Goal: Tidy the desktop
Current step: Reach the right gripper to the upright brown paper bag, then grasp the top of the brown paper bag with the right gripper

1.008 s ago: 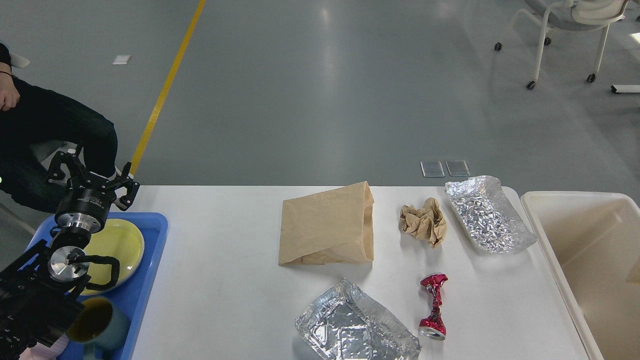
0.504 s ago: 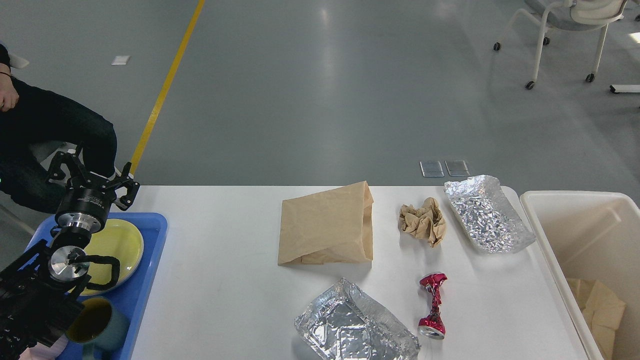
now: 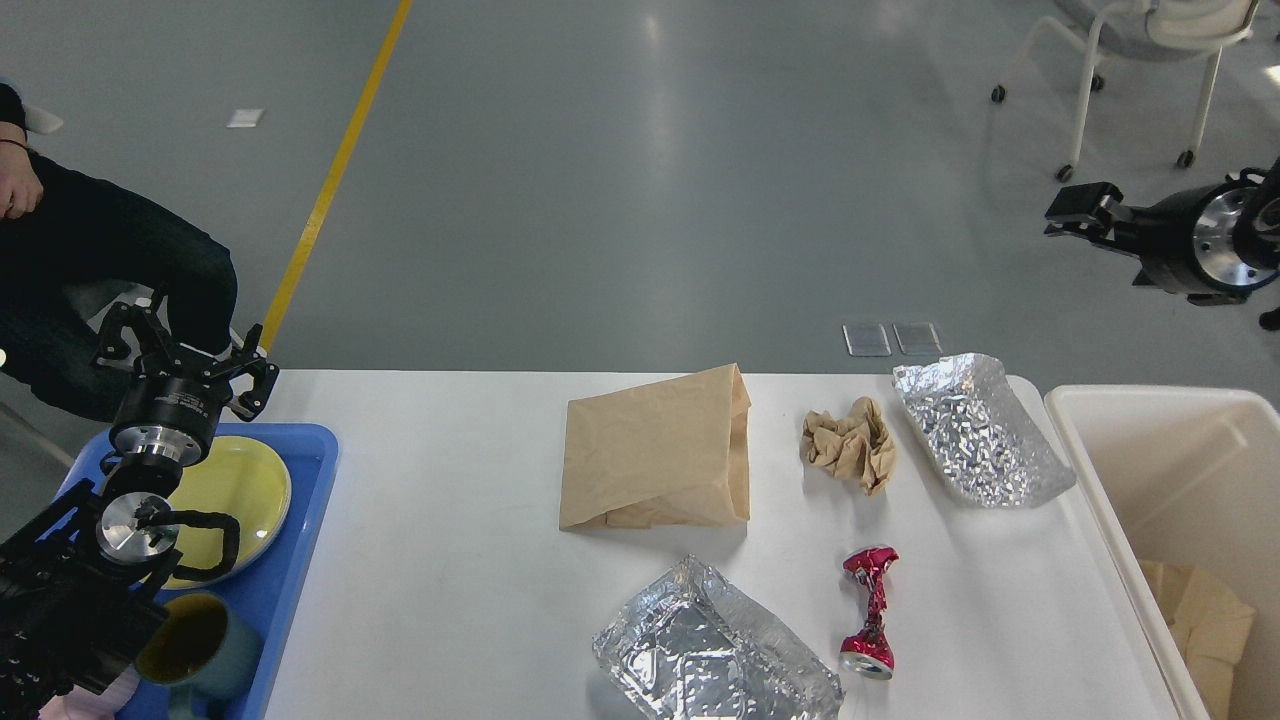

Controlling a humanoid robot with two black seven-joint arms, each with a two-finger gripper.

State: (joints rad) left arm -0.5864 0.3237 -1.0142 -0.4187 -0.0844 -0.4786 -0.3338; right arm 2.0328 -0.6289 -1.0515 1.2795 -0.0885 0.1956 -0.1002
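Rubbish on the desk [image 3: 450, 560] ahead of me.
Left hand [image 3: 183, 352] spread wide, empty; right hand [image 3: 1078, 212] raised, grip unclear. The desk stays; crumpled paper [image 3: 848, 442] looks light, soft: I'd pinch its middle.

A paper bag [image 3: 655, 450] is set mid-desktop [image 3: 450, 560], a crumpled paper wad [image 3: 850, 442] to its right, a crushed can [image 3: 868, 612] nearer the front edge.
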